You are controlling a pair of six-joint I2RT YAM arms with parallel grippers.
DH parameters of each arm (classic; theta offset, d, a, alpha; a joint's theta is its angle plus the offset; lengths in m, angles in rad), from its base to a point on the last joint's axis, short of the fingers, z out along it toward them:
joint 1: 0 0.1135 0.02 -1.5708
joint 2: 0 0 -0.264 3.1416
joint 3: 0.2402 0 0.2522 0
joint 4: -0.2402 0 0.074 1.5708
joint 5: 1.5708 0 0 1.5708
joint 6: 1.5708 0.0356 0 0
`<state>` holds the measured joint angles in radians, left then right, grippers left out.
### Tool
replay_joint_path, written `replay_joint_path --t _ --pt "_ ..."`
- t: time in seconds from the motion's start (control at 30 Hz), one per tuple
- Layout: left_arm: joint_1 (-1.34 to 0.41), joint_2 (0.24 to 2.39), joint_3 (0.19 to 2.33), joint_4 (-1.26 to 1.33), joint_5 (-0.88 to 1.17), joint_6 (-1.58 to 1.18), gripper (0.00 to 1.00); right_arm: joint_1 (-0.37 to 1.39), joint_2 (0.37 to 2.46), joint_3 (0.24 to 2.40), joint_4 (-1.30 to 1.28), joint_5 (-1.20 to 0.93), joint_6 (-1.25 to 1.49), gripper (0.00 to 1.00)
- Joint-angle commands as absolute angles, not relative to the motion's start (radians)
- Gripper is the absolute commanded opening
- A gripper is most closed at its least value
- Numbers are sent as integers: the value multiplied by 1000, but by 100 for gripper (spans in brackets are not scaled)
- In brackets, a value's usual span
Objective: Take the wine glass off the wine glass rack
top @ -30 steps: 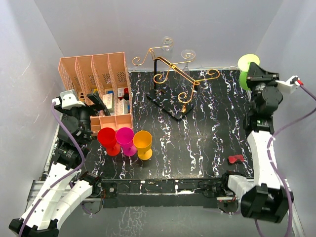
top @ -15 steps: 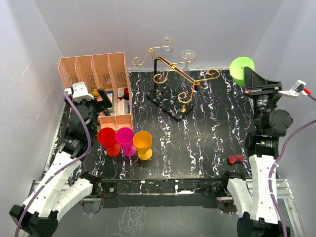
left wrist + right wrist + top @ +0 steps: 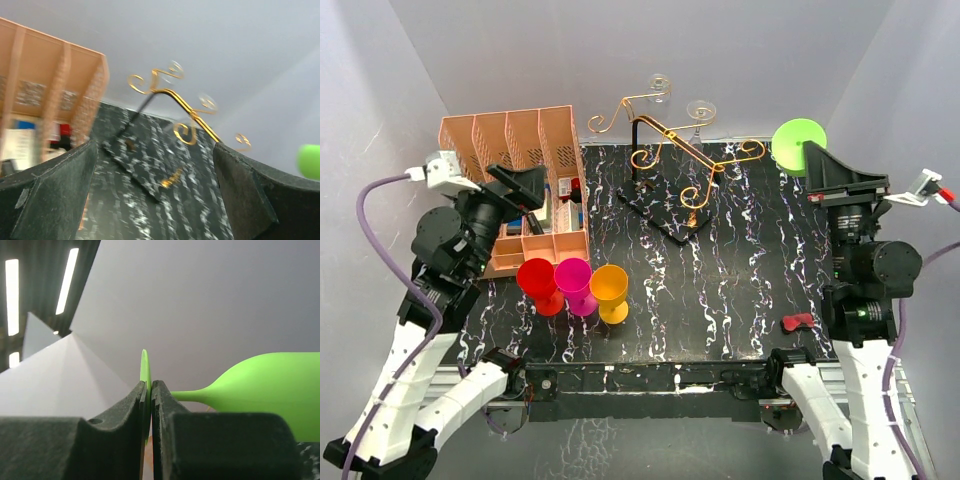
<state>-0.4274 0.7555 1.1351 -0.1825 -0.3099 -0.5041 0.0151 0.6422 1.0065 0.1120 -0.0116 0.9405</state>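
Observation:
The wine glass rack (image 3: 682, 158), gold wire with scroll ends on a black post and flat black base, stands at the back middle of the table. It also shows blurred in the left wrist view (image 3: 176, 100). A green wine glass (image 3: 797, 146) is held in the air to the right of the rack, apart from it. My right gripper (image 3: 150, 388) is shut on the glass's thin foot disc (image 3: 145, 367), and the bowl (image 3: 272, 390) hangs below it. My left gripper (image 3: 155, 147) is open and empty, raised over the organiser (image 3: 525, 186) and facing the rack.
A peach slotted file organiser (image 3: 510, 145) stands at the back left. Red (image 3: 538, 284), magenta (image 3: 574, 283) and orange (image 3: 610, 291) cups stand in a row in front of it. A small red object (image 3: 798, 322) lies near the right arm. Grey walls close three sides.
My right arm has carried the green glass leftward and higher, turning it. My left arm has risen and swung its gripper toward the rack.

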Motion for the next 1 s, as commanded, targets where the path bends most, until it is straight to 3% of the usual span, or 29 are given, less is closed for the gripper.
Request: replay_joint_path --t 0.0,0.17,0.33,0.6,0.73,0.97 --pt "-431 840 1163 -140 -7 -724 97 74 645 947 272 -116 1207 12" --pt "-431 941 1131 125 319 -904 97 108 676 903 491 -234 1475 14" --pt "-431 1073 1024 680 600 -1197 97 119 733 848 748 -320 1794 14" --pt "-448 1336 953 1416 672 -1673 96 122 862 817 1016 -396 2100 13" --pt "-471 1403 959 1533 649 -1734 95 121 943 811 1150 -455 2223 14" --pt "-520 1433 991 1493 655 -1694 89 122 994 805 1188 -471 2271 13"
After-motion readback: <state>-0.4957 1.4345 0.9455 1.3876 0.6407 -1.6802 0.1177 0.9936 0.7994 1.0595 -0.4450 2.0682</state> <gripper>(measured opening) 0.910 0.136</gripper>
